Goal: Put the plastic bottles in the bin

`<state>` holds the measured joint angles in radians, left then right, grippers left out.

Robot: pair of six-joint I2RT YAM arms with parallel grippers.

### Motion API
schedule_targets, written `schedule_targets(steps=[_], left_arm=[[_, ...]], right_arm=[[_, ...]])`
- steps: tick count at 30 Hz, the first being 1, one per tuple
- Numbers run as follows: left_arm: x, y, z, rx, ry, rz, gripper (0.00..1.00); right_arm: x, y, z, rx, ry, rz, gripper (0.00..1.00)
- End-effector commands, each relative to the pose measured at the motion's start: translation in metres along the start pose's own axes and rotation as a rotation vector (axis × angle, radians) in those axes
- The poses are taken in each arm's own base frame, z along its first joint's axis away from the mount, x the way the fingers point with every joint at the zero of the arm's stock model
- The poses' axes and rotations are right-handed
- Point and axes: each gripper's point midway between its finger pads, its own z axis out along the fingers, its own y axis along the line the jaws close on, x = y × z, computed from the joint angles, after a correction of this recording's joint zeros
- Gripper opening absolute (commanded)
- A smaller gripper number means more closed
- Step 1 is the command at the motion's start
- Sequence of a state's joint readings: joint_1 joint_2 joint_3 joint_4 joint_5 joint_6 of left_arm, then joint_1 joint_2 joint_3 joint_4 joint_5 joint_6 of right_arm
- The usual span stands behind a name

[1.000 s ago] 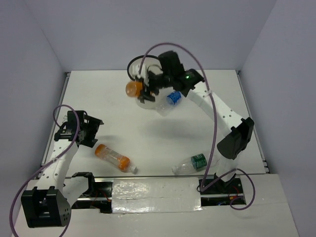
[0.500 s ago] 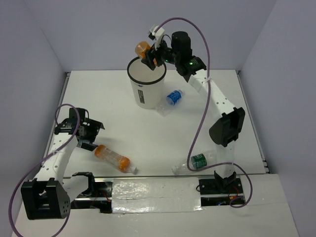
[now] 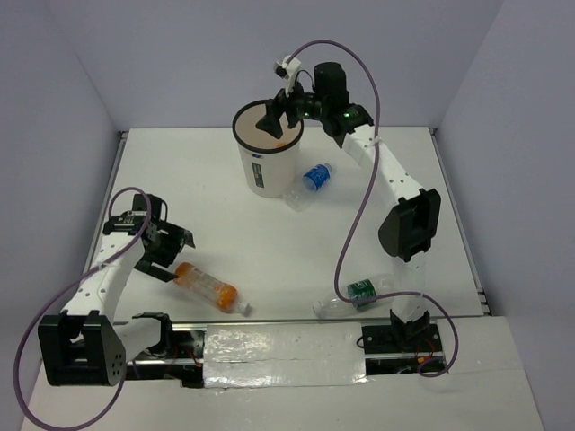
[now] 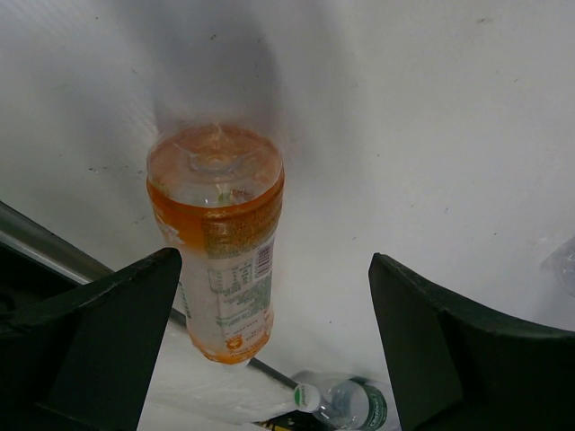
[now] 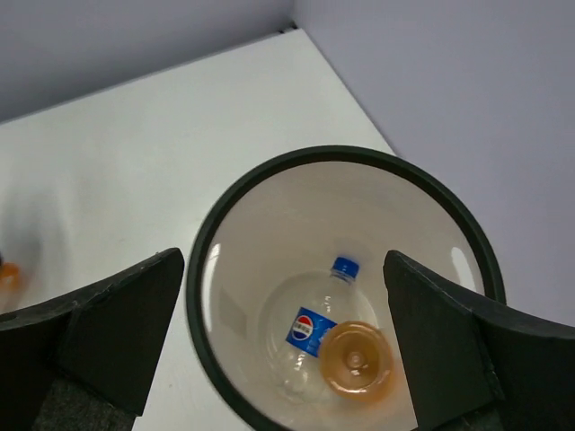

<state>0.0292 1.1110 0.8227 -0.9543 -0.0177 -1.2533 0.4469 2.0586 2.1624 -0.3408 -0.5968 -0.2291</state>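
Our right pincer (image 3: 280, 118) has just let go: its fingers stand spread and empty, and the stubby orange bottle (image 5: 357, 361) it carried now lies straight below them in the bin (image 5: 346, 153), beside a blue-labelled bottle (image 5: 304, 334), so we judge two of five delivered. That arm reaches far out and high, wrist turned down over the bin's mouth. Our left pincer (image 4: 274, 262) has dropped low, spread wide, the longer orange bottle (image 4: 220, 251) lying below and just ahead of its fingers, not yet pinched.
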Motion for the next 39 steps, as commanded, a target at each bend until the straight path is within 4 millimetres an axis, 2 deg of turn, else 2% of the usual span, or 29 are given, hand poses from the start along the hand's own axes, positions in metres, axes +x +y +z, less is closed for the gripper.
schedule_targets(steps=[1,2,3,4,5,6,7,9,10,16,20,28,31,34,35,39], left_arm=[[0.014,0.010,0.004,-0.042,0.059,0.042,0.99],[0.016,0.008,0.006,-0.036,0.070,0.039,0.99],[0.022,0.009,0.011,-0.051,0.088,0.057,1.00],[0.025,0.008,0.013,-0.050,0.099,0.067,0.99],[0.029,0.006,0.016,-0.047,0.107,0.085,0.99],[0.031,0.003,0.020,-0.047,0.120,0.090,0.99],[0.032,0.002,0.021,-0.050,0.127,0.102,0.99],[0.033,0.001,0.024,-0.069,0.132,0.118,0.99],[0.033,0.001,0.025,-0.073,0.134,0.124,0.99],[0.034,0.008,0.038,-0.147,0.156,0.168,0.99],[0.038,0.008,0.049,-0.184,0.196,0.205,0.99],[0.027,-0.013,0.054,-0.163,0.166,0.250,0.89],[0.021,-0.025,0.050,-0.128,0.143,0.266,0.81],[0.016,-0.039,0.044,-0.074,0.120,0.295,0.65],[0.016,-0.045,0.043,-0.050,0.121,0.302,0.56],[0.022,-0.059,0.044,0.023,0.156,0.359,0.35]], right_arm=[[-0.030,0.046,-0.040,-0.215,-0.056,-0.033,1.00],[-0.023,0.055,-0.042,-0.250,-0.039,-0.026,1.00],[-0.025,0.068,-0.050,-0.289,-0.040,-0.032,1.00],[-0.016,0.074,-0.053,-0.304,-0.017,-0.020,1.00],[0.004,0.080,-0.053,-0.320,0.019,-0.004,1.00],[0.004,0.087,-0.060,-0.328,0.023,-0.013,1.00],[0.021,0.092,-0.062,-0.342,0.058,0.011,1.00],[0.026,0.099,-0.069,-0.351,0.073,0.004,1.00],[0.039,0.102,-0.071,-0.356,0.104,0.027,1.00],[0.054,0.113,-0.082,-0.377,0.137,0.043,1.00],[0.055,0.116,-0.086,-0.382,0.141,0.047,1.00],[0.063,0.116,-0.095,-0.373,0.163,0.062,1.00],[0.066,0.114,-0.098,-0.364,0.170,0.072,1.00],[0.066,0.111,-0.101,-0.353,0.175,0.079,1.00],[0.066,0.110,-0.102,-0.348,0.175,0.080,1.00],[0.066,0.103,-0.105,-0.329,0.176,0.094,1.00]])
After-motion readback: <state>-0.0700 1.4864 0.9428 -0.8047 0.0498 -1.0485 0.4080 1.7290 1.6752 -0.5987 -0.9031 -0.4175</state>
